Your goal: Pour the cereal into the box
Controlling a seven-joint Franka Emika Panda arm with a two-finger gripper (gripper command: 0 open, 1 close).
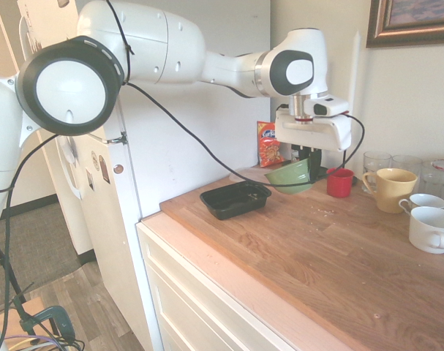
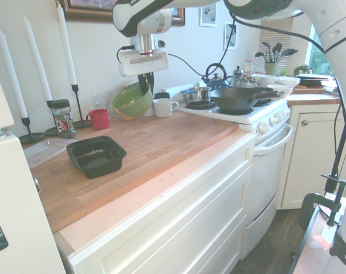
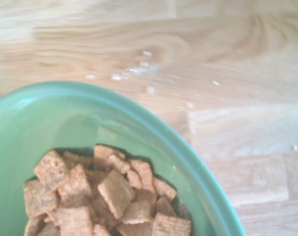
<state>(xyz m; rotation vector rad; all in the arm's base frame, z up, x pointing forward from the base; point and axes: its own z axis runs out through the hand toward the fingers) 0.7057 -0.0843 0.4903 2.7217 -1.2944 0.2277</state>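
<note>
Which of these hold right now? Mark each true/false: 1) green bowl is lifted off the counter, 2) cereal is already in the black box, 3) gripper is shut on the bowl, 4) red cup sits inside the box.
1) True: the green bowl hangs tilted above the counter.
2) False: the cereal is in the bowl; no cereal heap shows in the black box.
3) True: the gripper is shut on the bowl's rim.
4) False: the red cup stands on the counter, apart from the box.

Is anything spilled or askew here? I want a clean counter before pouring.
Pale crumbs are scattered on the wooden countertop near the lifted, tilted green ceramic bowl. The tan cereal squares sit inside it; the black plastic tray looks empty.
</note>
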